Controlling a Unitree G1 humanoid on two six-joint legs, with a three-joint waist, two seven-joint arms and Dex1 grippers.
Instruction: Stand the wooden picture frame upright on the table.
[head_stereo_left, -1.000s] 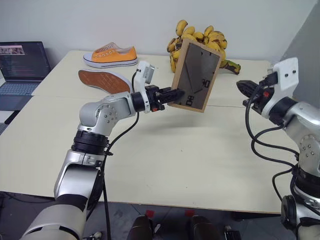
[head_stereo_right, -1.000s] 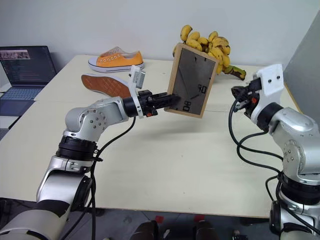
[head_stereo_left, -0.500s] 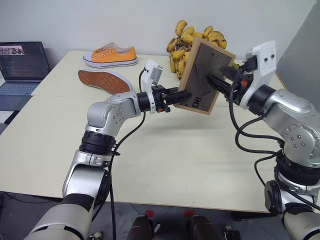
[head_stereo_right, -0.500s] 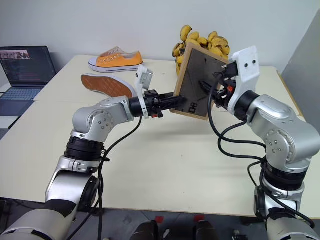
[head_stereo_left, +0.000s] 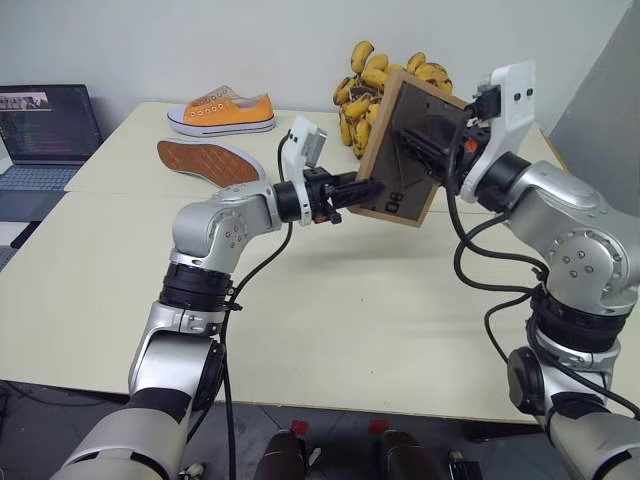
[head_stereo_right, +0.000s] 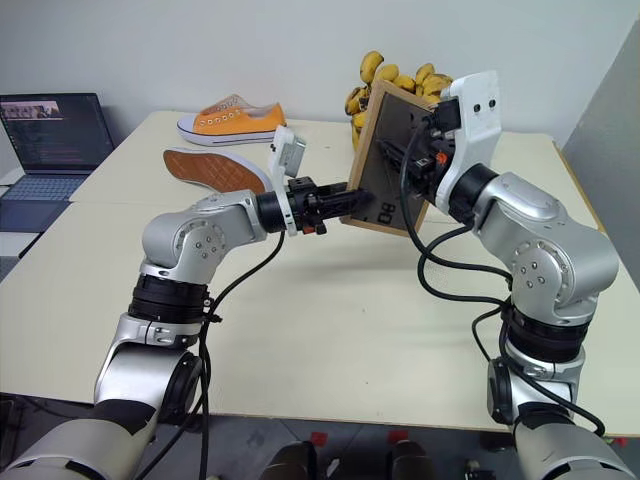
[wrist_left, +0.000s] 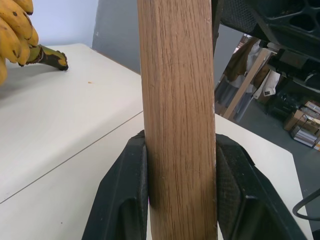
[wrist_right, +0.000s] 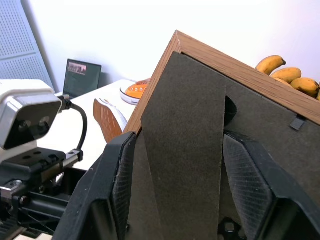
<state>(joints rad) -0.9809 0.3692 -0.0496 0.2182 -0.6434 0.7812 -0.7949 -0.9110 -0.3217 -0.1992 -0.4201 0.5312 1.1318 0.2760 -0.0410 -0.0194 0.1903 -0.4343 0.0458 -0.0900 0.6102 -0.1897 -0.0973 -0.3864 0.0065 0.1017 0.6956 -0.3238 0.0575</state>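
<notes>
The wooden picture frame (head_stereo_left: 398, 203) hangs tilted above the table (head_stereo_left: 330, 320), its dark back panel with numerals facing me. My left gripper (head_stereo_left: 365, 188) is shut on its lower left wooden edge; the left wrist view has both pads (wrist_left: 135, 185) pressed on the wood (wrist_left: 177, 75). My right gripper (head_stereo_left: 420, 148) reaches in from the right against the back panel. It is open, its fingers (wrist_right: 125, 175) straddling the dark stand strut (wrist_right: 185, 125) with a thin gap on each side. The picture side is hidden.
A bunch of bananas (head_stereo_left: 390, 75) lies just behind the frame. An orange sneaker (head_stereo_left: 225, 108) and a second one lying sole-up (head_stereo_left: 208, 162) are at the back left. A laptop (head_stereo_left: 45, 130) sits far left, and a grey panel (head_stereo_left: 600, 100) stands at the right.
My right gripper swung left from the table's right side up to the frame's back and opened around the strut. The left gripper kept its hold, and the frame turned slightly.
</notes>
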